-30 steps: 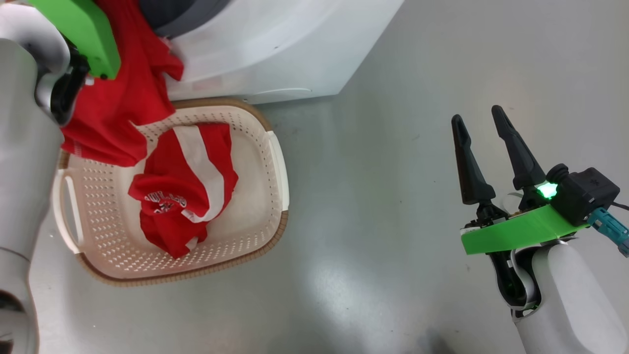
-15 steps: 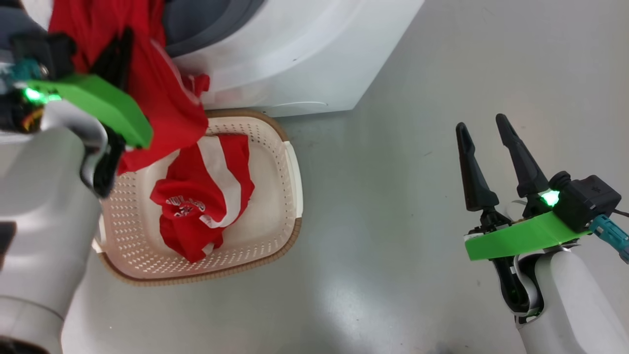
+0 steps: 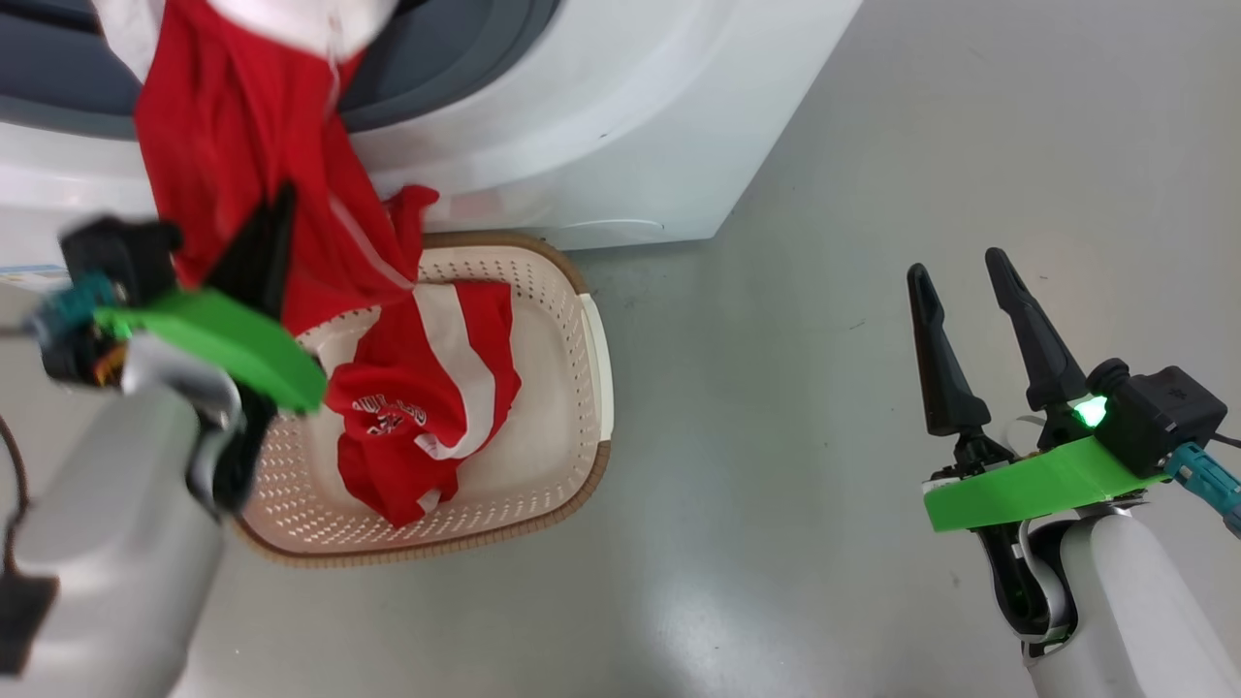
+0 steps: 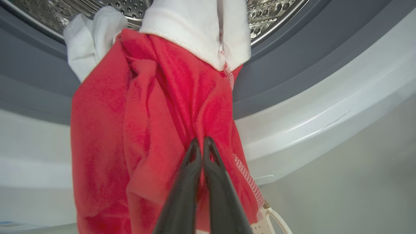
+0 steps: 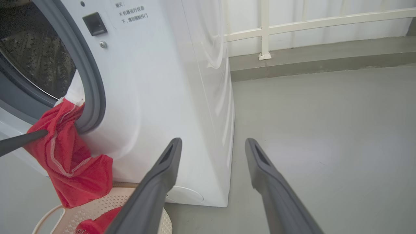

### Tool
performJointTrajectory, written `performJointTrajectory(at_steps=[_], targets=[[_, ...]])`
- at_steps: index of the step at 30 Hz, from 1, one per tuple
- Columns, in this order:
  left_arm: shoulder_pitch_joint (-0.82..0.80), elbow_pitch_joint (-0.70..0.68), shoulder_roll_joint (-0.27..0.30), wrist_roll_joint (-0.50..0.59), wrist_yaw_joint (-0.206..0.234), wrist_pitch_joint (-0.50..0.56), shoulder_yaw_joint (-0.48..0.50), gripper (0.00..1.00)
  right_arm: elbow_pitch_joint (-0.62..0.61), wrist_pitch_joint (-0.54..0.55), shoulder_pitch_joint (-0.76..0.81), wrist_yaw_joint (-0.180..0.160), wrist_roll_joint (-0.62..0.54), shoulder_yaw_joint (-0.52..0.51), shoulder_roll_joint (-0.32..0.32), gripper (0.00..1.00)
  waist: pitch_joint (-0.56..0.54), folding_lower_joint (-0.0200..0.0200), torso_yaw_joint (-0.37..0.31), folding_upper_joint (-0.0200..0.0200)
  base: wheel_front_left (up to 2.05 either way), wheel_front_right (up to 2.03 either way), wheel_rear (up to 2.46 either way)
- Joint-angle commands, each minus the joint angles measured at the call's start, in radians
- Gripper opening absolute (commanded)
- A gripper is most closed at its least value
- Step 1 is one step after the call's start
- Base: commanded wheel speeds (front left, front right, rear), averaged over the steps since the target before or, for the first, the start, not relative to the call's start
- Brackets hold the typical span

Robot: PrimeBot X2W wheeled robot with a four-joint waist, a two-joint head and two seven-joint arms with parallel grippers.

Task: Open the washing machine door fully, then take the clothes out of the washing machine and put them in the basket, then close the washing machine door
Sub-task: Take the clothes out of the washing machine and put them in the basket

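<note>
A: left gripper [image 4: 202, 141] pinched tight on the red garment [image 4: 156, 113]; right gripper [image 3: 955, 264] spread wide, nothing in it, over bare floor [image 3: 776, 485]
B: step?
A: getting that garment out. I'd draw out and down so the white end slides off the gasket [image 4: 292, 48], then let go over the basket [image 3: 593, 339]
B: containers?
A: basket just beside the washing machine [image 3: 601, 116] front, striped red jersey [image 3: 417, 417] inside; the held garment's white end lies in the drum [image 4: 269, 13] mouth

Smooth grey floor [image 3: 776, 388] with a soft glare, white washing machine [image 3: 601, 126] standing far left, cream perforated basket [image 3: 548, 427] with brown rim just near of it, white railing post [image 5: 265, 29] on a raised kerb [image 5: 325, 55] far behind
</note>
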Motion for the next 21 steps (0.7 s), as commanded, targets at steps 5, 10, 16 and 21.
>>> performJointTrajectory(at_steps=[5, 10, 16, 21], targets=[[0.146, -0.099, 0.069, -0.011, 0.037, -0.004, 0.03, 0.0, -0.022, -0.006, 0.031, 0.006, -0.006, 0.02, 0.002, 1.0, -0.016, 0.0, 0.005, 0.0, 0.0, 0.0, 0.0], [0.241, -0.169, 0.079, -0.031, 0.067, 0.034, 0.026, 0.0, -0.021, -0.006, 0.033, 0.006, -0.008, 0.019, 0.002, 1.0, -0.02, 0.0, 0.01, 0.0, 0.0, 0.0, 0.0], [0.337, -0.209, 0.071, -0.063, 0.085, 0.088, 0.012, 0.0, -0.018, -0.006, 0.026, 0.006, -0.011, 0.022, 0.002, 1.0, -0.016, 0.0, 0.012, 0.0, 0.0, 0.0, 0.0], [0.383, -0.187, 0.048, -0.083, 0.088, 0.115, -0.002, 0.0, -0.016, -0.006, 0.021, 0.006, -0.012, 0.024, 0.002, 1.0, -0.012, 0.0, 0.008, 0.0, 0.0, 0.0, 0.0]])
